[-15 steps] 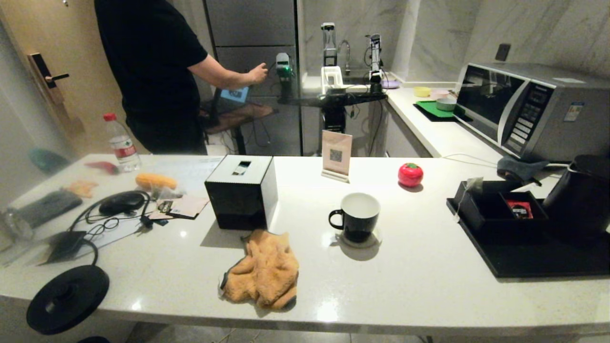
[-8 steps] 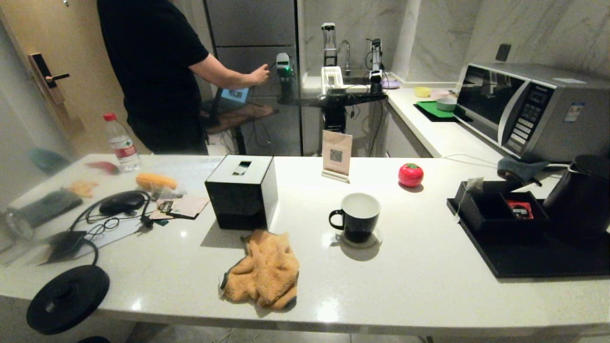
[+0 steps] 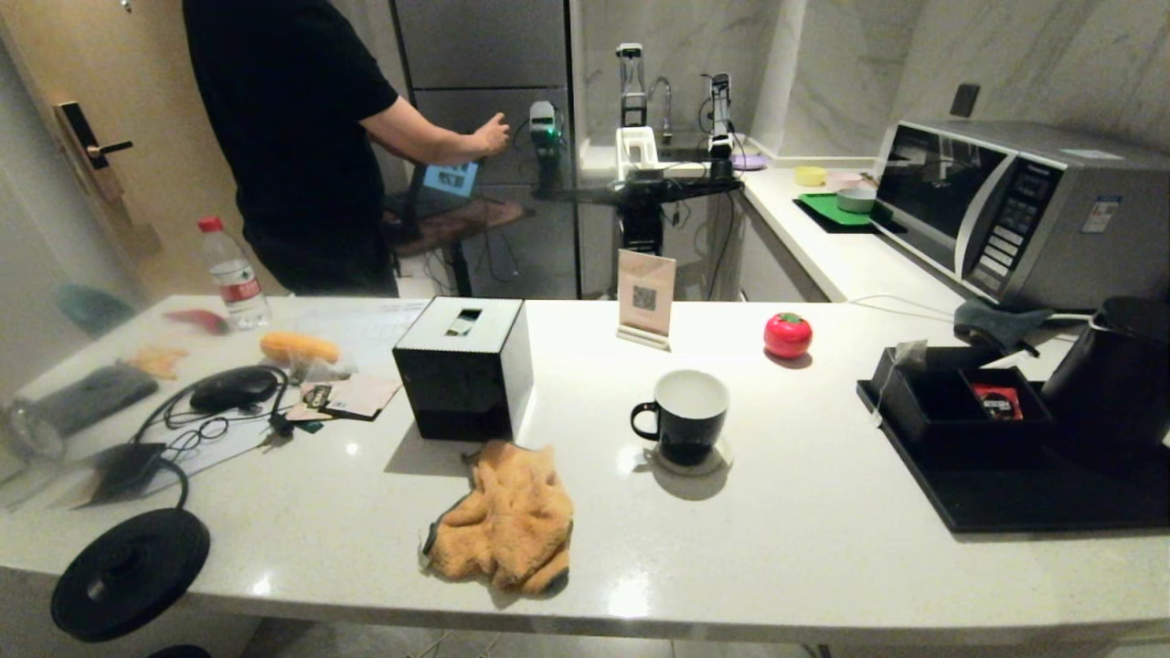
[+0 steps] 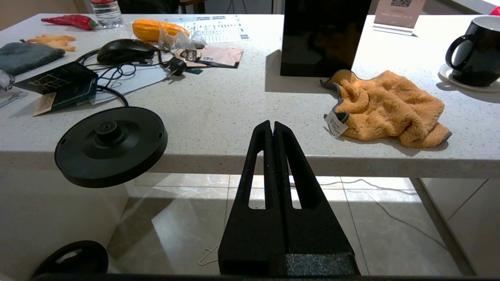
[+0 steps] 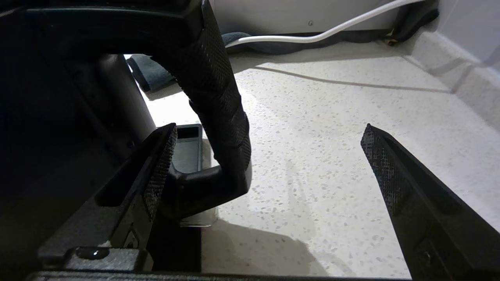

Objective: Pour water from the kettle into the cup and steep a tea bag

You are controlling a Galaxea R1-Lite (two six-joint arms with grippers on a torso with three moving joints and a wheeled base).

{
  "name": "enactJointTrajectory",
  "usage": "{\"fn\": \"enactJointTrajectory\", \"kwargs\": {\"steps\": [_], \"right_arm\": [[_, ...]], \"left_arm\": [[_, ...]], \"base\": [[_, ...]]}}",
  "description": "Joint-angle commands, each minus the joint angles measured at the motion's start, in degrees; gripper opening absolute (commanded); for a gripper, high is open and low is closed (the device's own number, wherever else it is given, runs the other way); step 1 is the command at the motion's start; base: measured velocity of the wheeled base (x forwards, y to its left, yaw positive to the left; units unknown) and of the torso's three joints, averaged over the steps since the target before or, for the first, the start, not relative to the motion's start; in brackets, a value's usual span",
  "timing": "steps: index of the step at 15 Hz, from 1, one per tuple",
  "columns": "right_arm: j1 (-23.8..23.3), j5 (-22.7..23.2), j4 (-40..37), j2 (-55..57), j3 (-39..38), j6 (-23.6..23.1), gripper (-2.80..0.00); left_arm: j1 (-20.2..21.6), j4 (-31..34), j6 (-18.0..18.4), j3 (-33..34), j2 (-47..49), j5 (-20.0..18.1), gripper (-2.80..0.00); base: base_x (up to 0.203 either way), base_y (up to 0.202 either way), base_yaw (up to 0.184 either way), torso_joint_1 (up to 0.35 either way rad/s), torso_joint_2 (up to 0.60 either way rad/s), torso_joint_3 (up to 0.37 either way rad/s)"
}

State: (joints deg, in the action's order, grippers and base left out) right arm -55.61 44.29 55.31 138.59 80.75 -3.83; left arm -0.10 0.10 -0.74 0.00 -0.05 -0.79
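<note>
The black cup [image 3: 681,416], white inside, stands on a small coaster mid-counter; I see no water in it. It also shows in the left wrist view as the cup [image 4: 474,54]. The matte black kettle [image 3: 1115,370] stands at the far right by a black tray [image 3: 1005,498]. A pale tea bag [image 3: 903,356] hangs on the rim of a black box on that tray. My right gripper [image 5: 269,132] is open around the kettle's handle [image 5: 211,86], which lies close to one finger. My left gripper [image 4: 272,127] is shut and empty, higher than the counter top.
A black tissue box [image 3: 466,366] and an orange cloth [image 3: 503,516] lie left of the cup. The round kettle base [image 3: 128,571] overhangs the front left corner. A red sachet [image 3: 996,400] sits in the box. A microwave [image 3: 1015,210] stands behind; a person [image 3: 292,137] stands beyond the counter.
Nothing on the counter has moved. Only the person behind the counter has shifted his hand a little.
</note>
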Motion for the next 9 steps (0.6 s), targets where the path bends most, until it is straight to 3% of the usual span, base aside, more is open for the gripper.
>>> {"fn": "enactJointTrajectory", "kwargs": {"steps": [1,4,9], "right_arm": [[0.14,0.27,1.27,0.4,0.02,0.93,0.0],[1.05,0.27,4.66,1.35,0.14,3.46,0.0],[2.25,0.27,5.93,4.28,4.29,3.83,0.0]], "left_arm": [[0.01,-0.01,-0.05,0.0,0.05,0.0,-2.8],[0.01,-0.01,-0.05,0.0,0.05,-0.03,-2.8],[0.01,-0.01,-0.05,0.0,0.05,0.0,-2.8]], "base": [[0.0,0.0,0.0,0.0,0.0,0.0],[0.0,0.0,0.0,0.0,0.0,0.0],[0.0,0.0,0.0,0.0,0.0,0.0]]}}
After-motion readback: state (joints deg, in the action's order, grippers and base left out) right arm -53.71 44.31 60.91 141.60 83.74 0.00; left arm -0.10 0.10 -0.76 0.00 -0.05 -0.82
